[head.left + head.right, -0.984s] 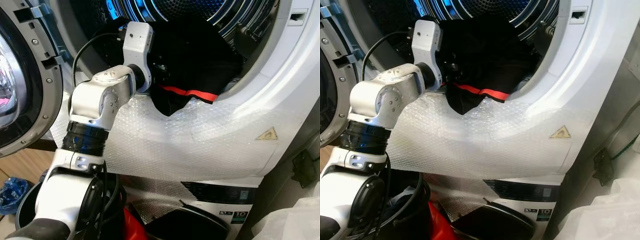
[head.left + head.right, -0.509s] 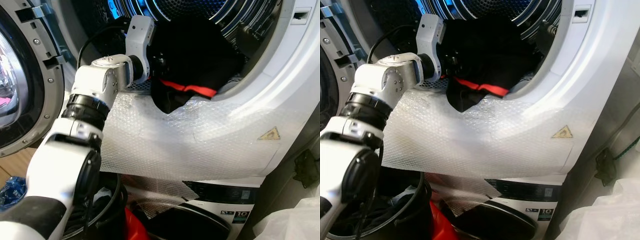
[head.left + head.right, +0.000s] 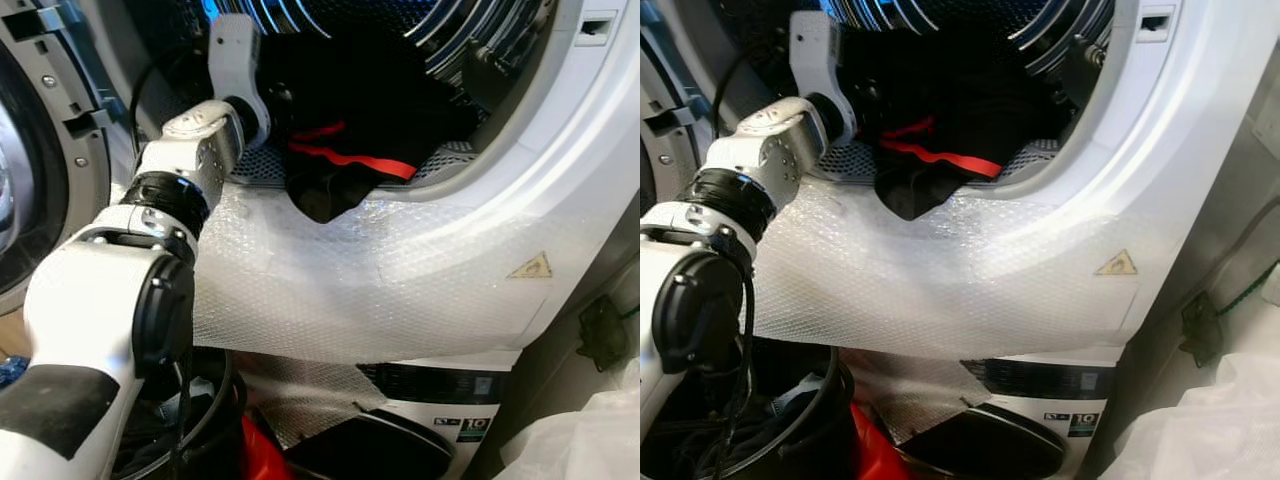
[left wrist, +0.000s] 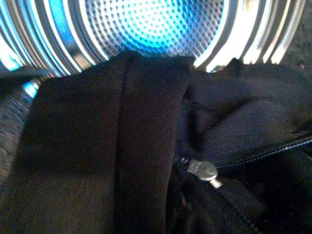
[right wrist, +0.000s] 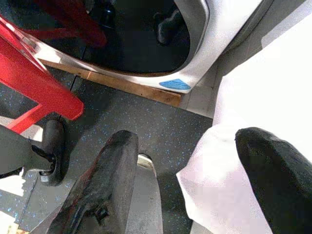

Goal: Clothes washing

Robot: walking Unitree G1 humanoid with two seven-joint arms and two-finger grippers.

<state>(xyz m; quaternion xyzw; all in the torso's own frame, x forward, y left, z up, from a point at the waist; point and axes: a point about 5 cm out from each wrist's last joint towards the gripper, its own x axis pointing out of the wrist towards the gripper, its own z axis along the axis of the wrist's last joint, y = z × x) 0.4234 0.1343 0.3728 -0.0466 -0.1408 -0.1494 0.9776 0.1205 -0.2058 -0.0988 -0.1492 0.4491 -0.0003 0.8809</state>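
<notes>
The white washing machine (image 3: 520,190) fills the scene, its round opening facing the robot and its door (image 3: 40,150) swung out to the robot's left. A sheet of bubble wrap (image 3: 380,290) is draped over the lower rim of the opening and hangs down the front panel, where a yellow warning triangle (image 3: 532,267) shows. The left arm (image 3: 165,215) stretches up and forward from the lower left, elbow bent, with its wrist (image 3: 235,65) reaching over the rim into the drum (image 4: 161,29); its fingers are buried behind the clothing, so whether they are spread or clamped cannot be told. The black garment with a red stripe (image 3: 350,160) lies in the mouth of the drum, one corner spilling out over the bubble wrap. The left wrist view shows dark fabric and a metal zipper pull (image 4: 204,171) close up. The right gripper (image 5: 195,180) hangs low over speckled dark floor (image 5: 146,122), fingers spread wide, beside a white bag (image 5: 273,87).
</notes>
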